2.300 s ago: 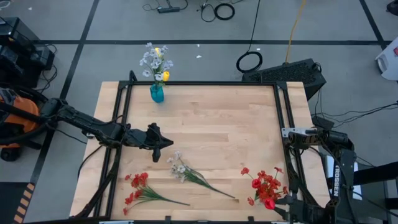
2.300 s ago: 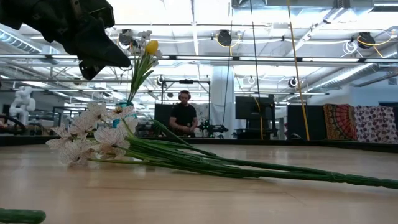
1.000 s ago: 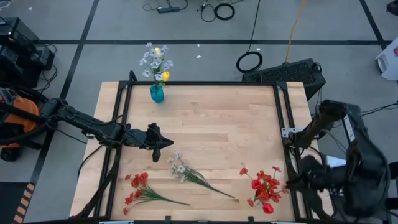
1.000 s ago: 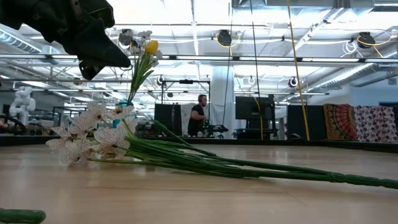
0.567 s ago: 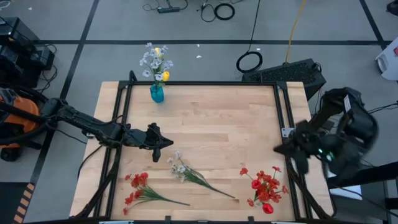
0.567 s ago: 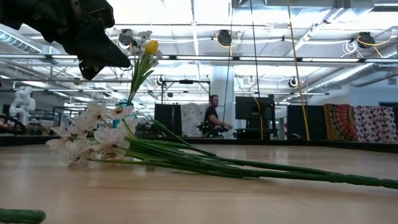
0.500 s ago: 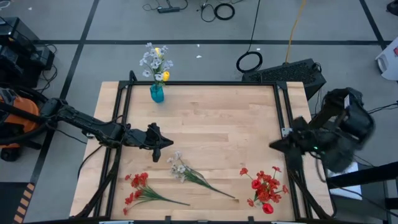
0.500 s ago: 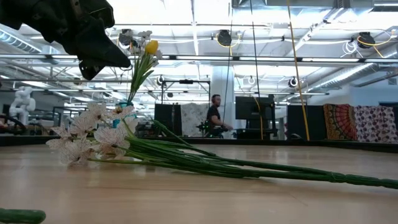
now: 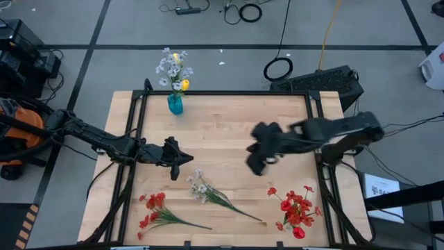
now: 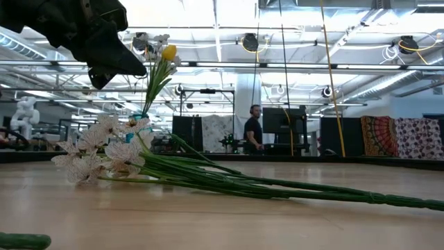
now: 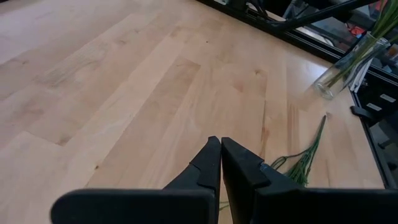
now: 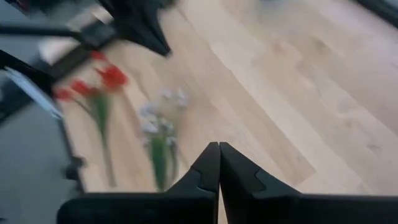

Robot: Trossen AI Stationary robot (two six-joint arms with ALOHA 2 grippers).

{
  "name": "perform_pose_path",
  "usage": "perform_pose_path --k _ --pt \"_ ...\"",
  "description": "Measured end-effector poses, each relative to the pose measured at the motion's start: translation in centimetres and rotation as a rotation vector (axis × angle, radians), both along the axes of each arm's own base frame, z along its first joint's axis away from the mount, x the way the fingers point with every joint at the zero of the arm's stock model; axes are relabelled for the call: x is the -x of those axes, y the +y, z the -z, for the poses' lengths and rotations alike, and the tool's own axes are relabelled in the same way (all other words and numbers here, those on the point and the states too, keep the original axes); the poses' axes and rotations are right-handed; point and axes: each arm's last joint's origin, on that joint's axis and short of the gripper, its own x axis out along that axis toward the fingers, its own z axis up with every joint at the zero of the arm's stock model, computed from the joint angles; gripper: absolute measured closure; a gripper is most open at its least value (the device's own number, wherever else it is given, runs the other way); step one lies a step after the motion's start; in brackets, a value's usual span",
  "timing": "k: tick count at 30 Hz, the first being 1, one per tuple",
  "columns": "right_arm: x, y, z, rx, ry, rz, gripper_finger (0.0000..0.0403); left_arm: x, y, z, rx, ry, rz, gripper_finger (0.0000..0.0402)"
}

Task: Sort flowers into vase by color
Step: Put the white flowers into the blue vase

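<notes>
Below me: pale striped wooden table, small teal translucent vase, red flower sprays, white blossom sprig.

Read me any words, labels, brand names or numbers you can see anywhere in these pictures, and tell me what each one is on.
None can be read.
White sheet on the floor right of the table: dark print, too small to read.
Flowers, vase, both arms: no lettering shows.
Room behind the table in the low view: no sign legible.
</notes>
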Motion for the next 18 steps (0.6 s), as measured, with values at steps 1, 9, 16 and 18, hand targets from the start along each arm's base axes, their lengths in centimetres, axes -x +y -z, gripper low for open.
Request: perform_pose_path --k 1,9,16,18 --pt "-0.9 -0.3 0.8 0.006 0.036 -0.007 0.0403 0.0 0.0 0.0 0.000 0.000 0.000 0.0382" --pt "-3.4 -1.9 5.1 0.061 0.289 0.028 0.0403 0.0 0.0 0.0 0.000 0.000 -0.001 0.0382" --pt "-4.6 -2.4 9.1 -0.017 0.303 -0.012 0.0403 0.0 -0.1 0.0 0.094 0.003 -0.013 0.0382" --pt "-4.2 -2.6 10.5 -0.037 0.348 0.007 0.0403 0.1 -0.1 0.1 0.175 0.006 -0.054 0.0382"
